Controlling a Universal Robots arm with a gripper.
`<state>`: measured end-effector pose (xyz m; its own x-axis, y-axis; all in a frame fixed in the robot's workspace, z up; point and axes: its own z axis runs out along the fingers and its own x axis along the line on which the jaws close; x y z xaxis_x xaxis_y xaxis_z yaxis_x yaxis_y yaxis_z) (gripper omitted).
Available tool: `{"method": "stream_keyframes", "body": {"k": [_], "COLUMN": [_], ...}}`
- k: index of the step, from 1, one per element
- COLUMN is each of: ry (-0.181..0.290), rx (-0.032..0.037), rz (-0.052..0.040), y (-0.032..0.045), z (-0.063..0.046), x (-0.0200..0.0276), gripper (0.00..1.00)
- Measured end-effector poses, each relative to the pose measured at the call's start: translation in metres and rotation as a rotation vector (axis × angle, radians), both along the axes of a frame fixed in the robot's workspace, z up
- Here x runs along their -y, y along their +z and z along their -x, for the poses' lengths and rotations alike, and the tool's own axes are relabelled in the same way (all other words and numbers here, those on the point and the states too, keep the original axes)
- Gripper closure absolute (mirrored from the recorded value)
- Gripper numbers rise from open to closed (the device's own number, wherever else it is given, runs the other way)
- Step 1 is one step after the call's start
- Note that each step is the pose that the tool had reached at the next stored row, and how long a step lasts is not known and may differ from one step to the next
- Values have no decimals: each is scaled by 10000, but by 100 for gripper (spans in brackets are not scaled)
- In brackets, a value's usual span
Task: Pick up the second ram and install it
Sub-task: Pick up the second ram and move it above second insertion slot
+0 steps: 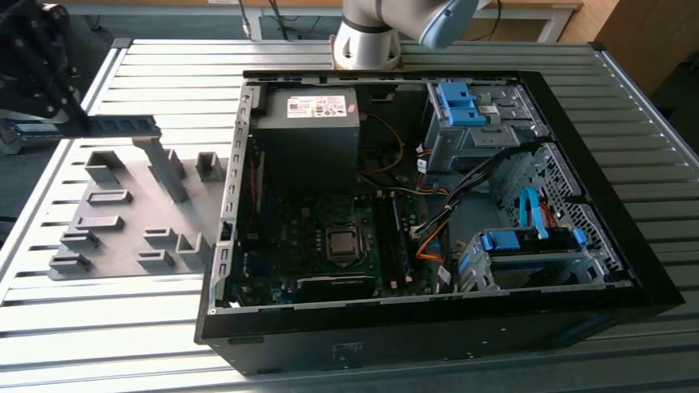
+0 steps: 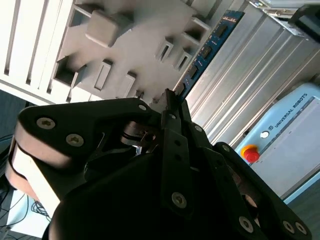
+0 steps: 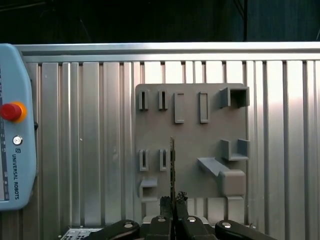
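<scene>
The arm (image 1: 366, 41) reaches over the one grey plate (image 1: 120, 225), at the exterior view's left of the one open case (image 1: 437, 336). Its claw (image 3: 172, 202) clamps one ram (image 3: 172, 160) over the plate.

Daylight gives the ribbed tabletop (image 1: 131, 327) a pale sheen in the exterior view, while the inside of the open computer case (image 1: 437, 348) is dim. In the second wrist view some slats wash out to white and the claw (image 2: 169, 100) is a near-black mass with glinting screw heads. In the first wrist view glare runs along the tabletop's far edge against darkness beyond. The grey fixture plate (image 3: 192, 145) holds soft pocket shadows, and the ram (image 3: 172, 160), pinched in the claw, is a thin dark line.
</scene>
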<state>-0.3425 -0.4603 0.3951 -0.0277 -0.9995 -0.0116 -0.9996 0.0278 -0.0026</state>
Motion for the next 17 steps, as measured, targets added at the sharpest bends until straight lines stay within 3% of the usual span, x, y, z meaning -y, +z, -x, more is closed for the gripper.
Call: {"method": "stream_keyframes", "body": {"k": [17], "ry": [0], "rx": [1], "rz": [0], "y": [-3], "z": [-731], "x": [-7], "gripper": [86]}}
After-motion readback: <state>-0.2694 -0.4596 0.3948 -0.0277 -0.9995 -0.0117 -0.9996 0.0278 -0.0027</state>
